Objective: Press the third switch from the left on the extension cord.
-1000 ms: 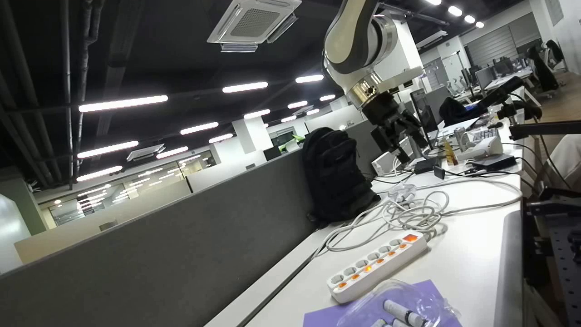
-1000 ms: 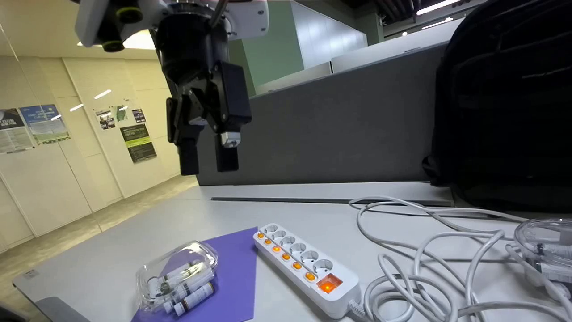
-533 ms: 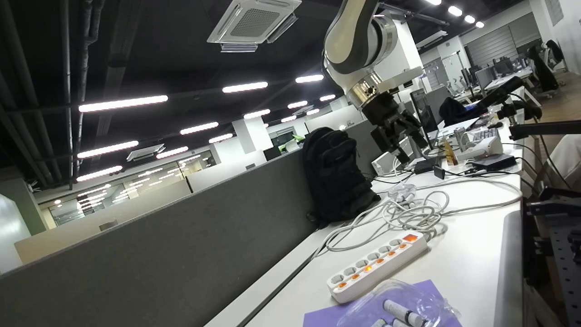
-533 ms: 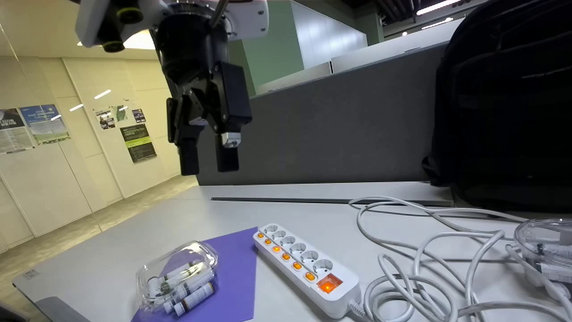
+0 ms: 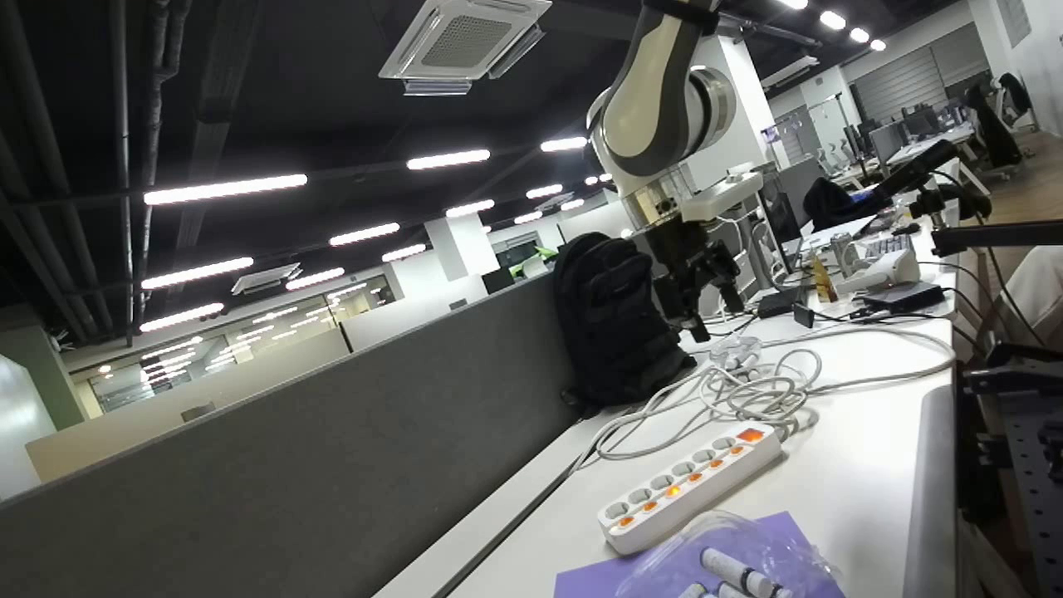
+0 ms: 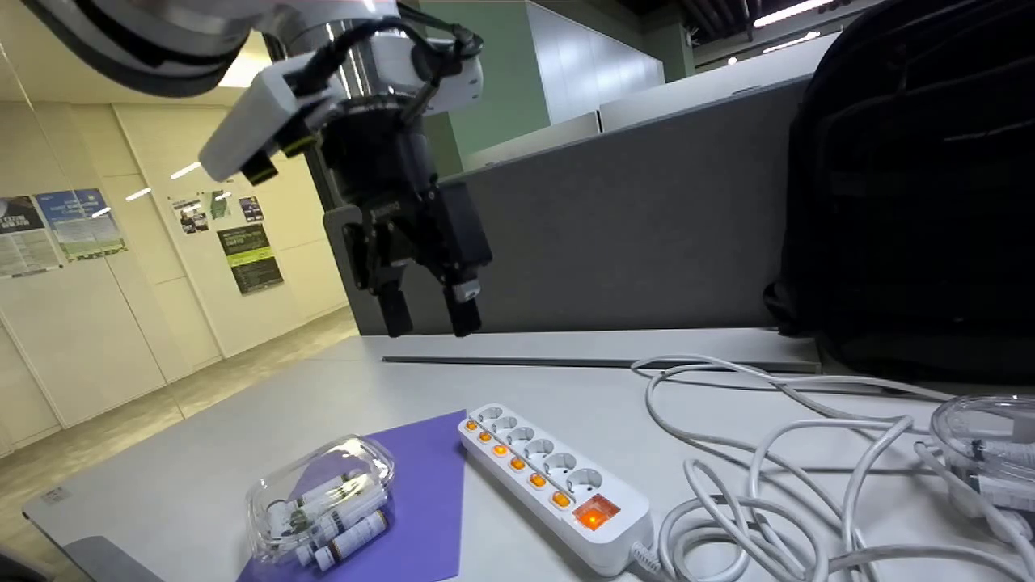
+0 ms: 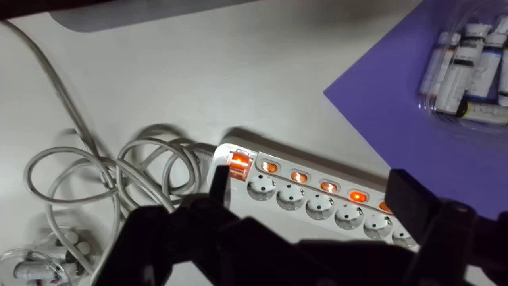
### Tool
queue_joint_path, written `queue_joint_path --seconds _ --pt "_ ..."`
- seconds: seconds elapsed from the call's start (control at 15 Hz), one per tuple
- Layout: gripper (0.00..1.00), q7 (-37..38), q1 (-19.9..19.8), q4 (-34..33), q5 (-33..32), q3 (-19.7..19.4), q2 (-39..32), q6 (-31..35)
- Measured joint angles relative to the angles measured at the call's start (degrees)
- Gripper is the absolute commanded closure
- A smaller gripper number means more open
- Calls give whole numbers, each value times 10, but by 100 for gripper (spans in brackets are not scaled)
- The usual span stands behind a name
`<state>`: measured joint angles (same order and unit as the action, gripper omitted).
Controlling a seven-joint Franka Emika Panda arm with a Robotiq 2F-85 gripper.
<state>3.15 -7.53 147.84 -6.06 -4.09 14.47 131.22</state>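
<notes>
The extension cord is a white power strip lying on the table in both exterior views (image 5: pixel 698 490) (image 6: pixel 550 485). A row of small orange switches runs beside its sockets, with a larger red-orange switch (image 6: pixel 596 512) at the cable end. One small switch (image 5: pixel 673 492) glows brighter, third from the end away from the cable; it also shows in the wrist view (image 7: pixel 358 196). My gripper (image 6: pixel 431 319) is open and empty, well above the table, fingers down and slightly tilted. In the wrist view the strip (image 7: pixel 319 206) shows between the fingertips (image 7: pixel 309 186); the right finger hides its far-end switch.
Tangled white cables (image 6: pixel 744 517) lie at the strip's cable end. A purple sheet (image 6: pixel 428 477) with a clear box (image 6: pixel 319 501) of small bottles lies beside the other end. A black backpack (image 5: pixel 614 324) leans against the grey partition (image 6: pixel 614 226).
The arm stays still at first, then my gripper moves lower and tilts, going right in one exterior picture and left in another. The jaws stay open. The strip has not moved.
</notes>
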Motion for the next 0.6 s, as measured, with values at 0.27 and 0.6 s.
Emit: queue_joint_path --seconds 0.27,0.6 --pt "33 13 21 21 30 16 -36 116" --pt "69 15 46 21 88 26 -95 214"
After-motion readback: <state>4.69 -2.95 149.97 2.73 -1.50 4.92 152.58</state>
